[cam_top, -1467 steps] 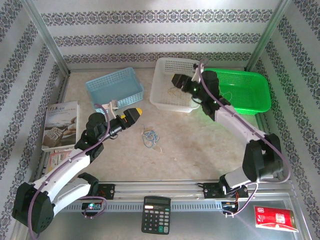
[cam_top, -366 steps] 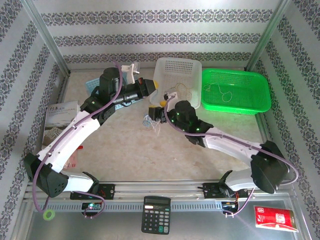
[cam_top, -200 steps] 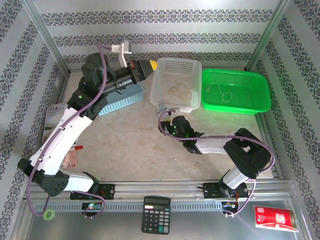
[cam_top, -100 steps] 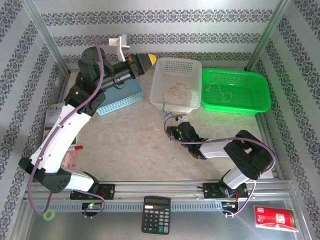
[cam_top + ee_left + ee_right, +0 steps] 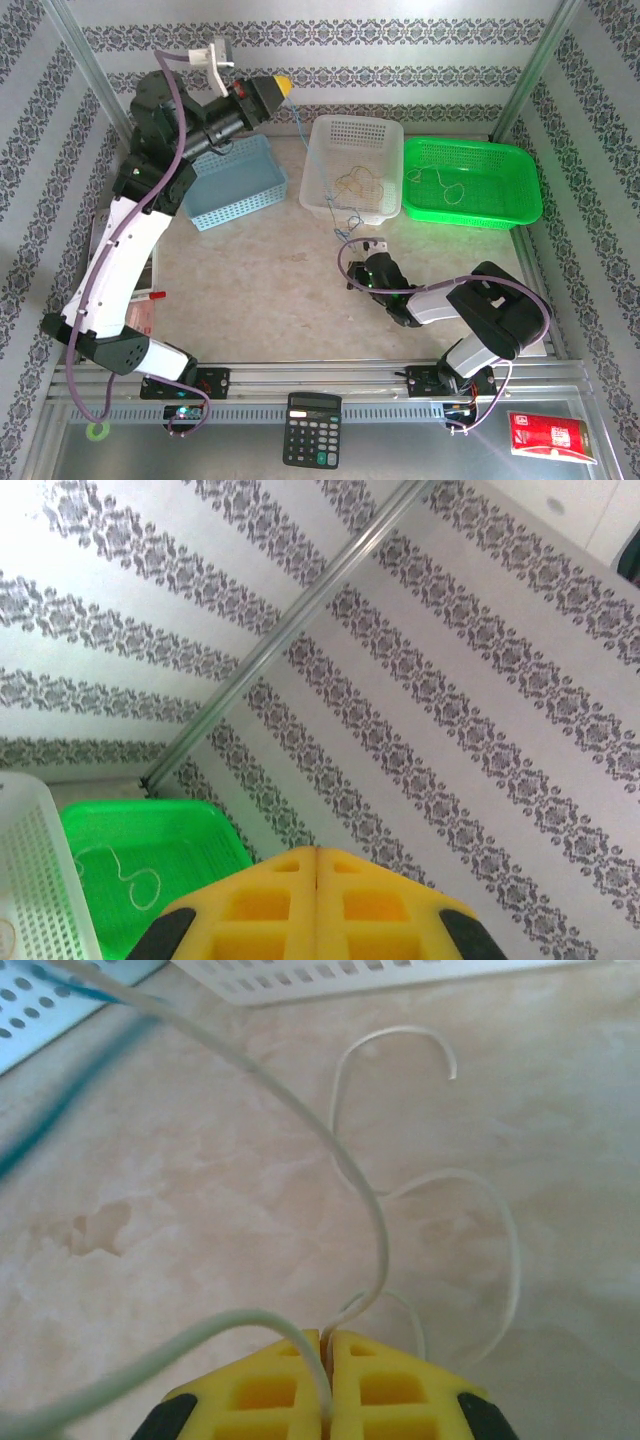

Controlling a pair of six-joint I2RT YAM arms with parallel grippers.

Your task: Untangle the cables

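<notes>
Just in front of the white basket [image 5: 352, 132], low over the table [image 5: 260, 285], the right gripper [image 5: 325, 1345] is seen pressed shut on a whitish cable [image 5: 372, 1203], which is pinched between the yellow fingers [image 5: 270, 1385] and curls away in loose loops toward the basket. High up and to the left of the basket, the left gripper [image 5: 283, 84] is held with its fingers flat together. A blue cable [image 5: 298, 122] appears to be gripped there — the strand is seen leaving the tip in the top view, though the pinch itself is not shown by the wrist camera. The blue cable's long axis is laid out in a nearly straight slant, from the raised tip down past the basket's left front corner to a small snarl [image 5: 345, 213] at the basket's front wall. The step in hand is judged to be the pulling-apart of these two: one held down, the other drawn up and away. Whether they are fully parted cannot be told. Next, a steady pull farther from the basket would be called for — gentle, so that the snarl is slipped open, not cinched.
</notes>
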